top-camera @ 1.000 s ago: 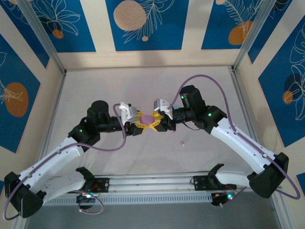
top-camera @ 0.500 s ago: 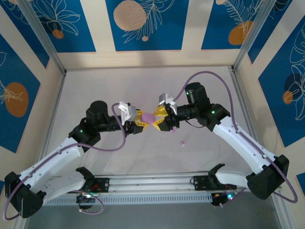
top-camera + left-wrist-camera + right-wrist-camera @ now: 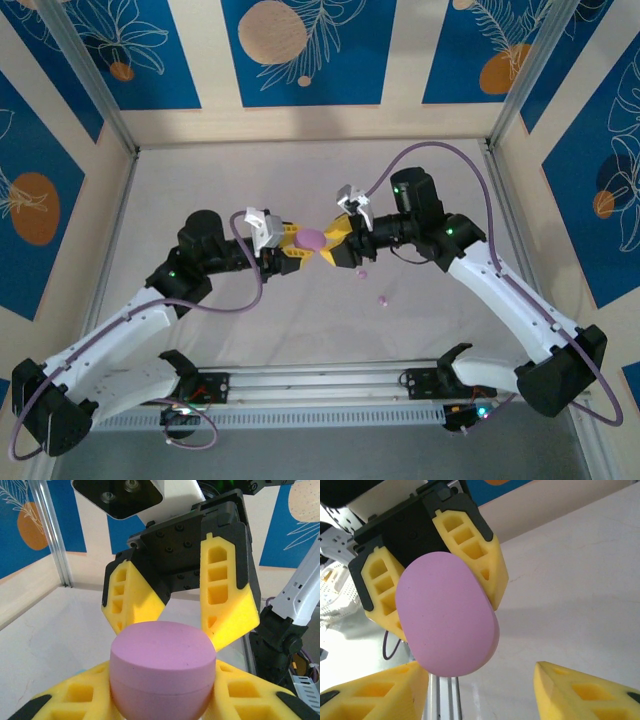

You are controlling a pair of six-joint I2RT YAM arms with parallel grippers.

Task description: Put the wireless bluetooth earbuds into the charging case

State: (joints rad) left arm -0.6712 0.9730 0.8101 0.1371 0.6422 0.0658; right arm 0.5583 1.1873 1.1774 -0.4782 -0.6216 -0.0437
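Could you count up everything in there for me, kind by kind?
Robot arms: 2 (left arm, right arm)
Yellow pincers: 2 (left pincer, right pincer)
Pink case: 1, gripped by the left pincer
Tiny pink buds on the table: 2
Total: 7

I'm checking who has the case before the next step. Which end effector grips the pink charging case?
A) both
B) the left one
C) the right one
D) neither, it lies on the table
B: the left end effector clamps the pink charging case between its yellow fingers, lifted off the table, while the right end effector stands open with its fingers spread apart.
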